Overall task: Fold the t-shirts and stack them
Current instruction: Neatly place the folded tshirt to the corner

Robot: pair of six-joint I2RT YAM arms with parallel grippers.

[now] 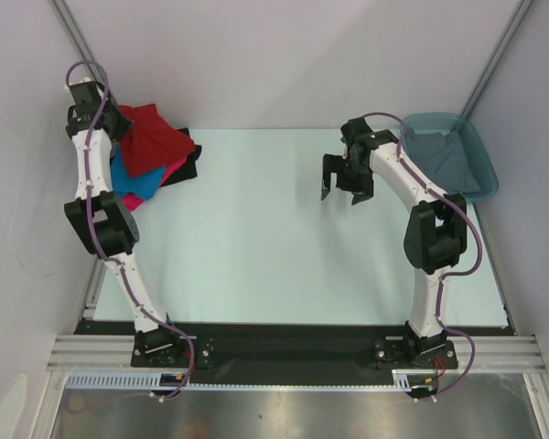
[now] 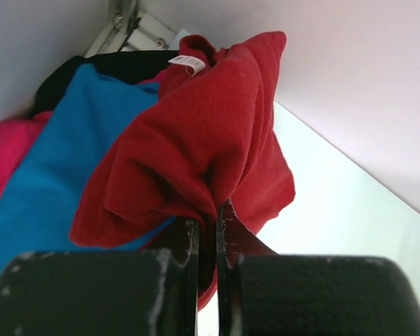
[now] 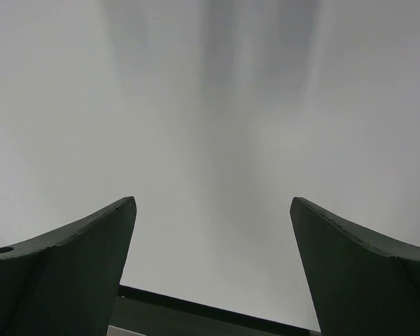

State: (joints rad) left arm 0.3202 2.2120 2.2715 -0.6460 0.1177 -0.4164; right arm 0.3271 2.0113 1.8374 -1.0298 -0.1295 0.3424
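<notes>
- Currently dark red t-shirt [image 2: 203, 133] hangs at table's [image 1: 256, 247] far-left corner, pinched tight in left gripper [image 2: 208, 213], above blue shirt [image 2: 56, 161], pink shirt [image 2: 7, 154], black shirt [image 1: 188, 161];
- right gripper [image 1: 345, 190] spread wide over open mid-table;
- grey shirt [image 1: 444, 157] in teal tub [image 1: 486, 163], far-right edge.

Matt ribbed-cloth red t-shirt [image 2: 210, 126]

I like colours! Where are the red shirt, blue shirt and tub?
dark red cloth t-shirt [image 2: 210, 133], left wrist view, bunched middle.
bright blue cloth t-shirt [image 2: 63, 161], left wrist view, middle.
teal plastic tub [image 1: 481, 154], top view, right rim.
</notes>
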